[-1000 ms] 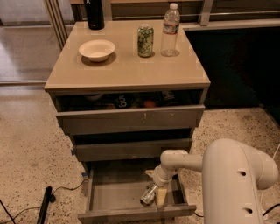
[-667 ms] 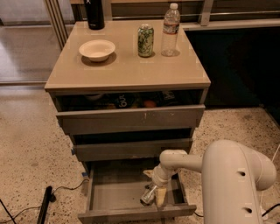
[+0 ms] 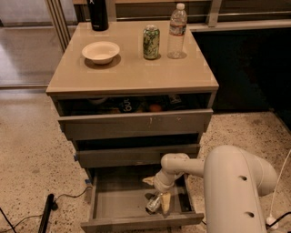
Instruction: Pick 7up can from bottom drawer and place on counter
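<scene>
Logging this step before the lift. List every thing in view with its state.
bottom drawer: open.
middle drawer: seems ajar.
top drawer: ajar, things inside.
7up can: tilted, in bottom drawer at gripper.
gripper: down in bottom drawer, at 7up can.
bowl: upright, empty.
green can: upright on counter.
water bottle: upright, capped.
black bottle: upright.

Warm light from above falls evenly on the counter, which shows a soft sheen, and the bowl casts a short shadow at its base. The gaps above the two upper drawers and the space right of the cabinet are dark. The gripper sits low in the dimmer bottom drawer, where the 7up can catches a small glint.
</scene>
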